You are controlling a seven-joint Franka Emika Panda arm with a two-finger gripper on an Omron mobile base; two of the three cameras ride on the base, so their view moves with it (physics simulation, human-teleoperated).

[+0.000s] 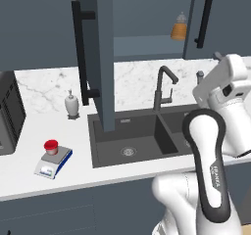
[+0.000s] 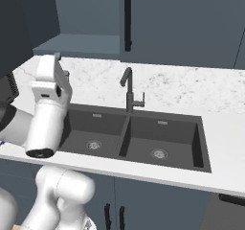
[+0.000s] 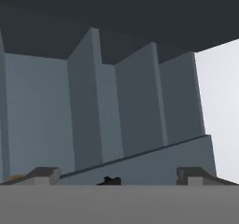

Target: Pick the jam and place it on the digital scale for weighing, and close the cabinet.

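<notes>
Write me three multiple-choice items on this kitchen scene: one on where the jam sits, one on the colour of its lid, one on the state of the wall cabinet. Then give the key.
1. Where is the jam?
A. On the digital scale
B. In the sink
C. On the cabinet shelf

2. What colour is the jam's lid?
A. Blue
B. Red
C. Green

3. What state is the cabinet in?
A. Both doors shut
B. Doors missing
C. A door stands open

Key:
1 A, the left base view shows the jar standing on the scale's grey platform, on the counter left of the sink.
2 B, the lid is bright red over a pale body.
3 C, one door swings out over the sink, and the shelf behind it shows an amber bottle.
</notes>
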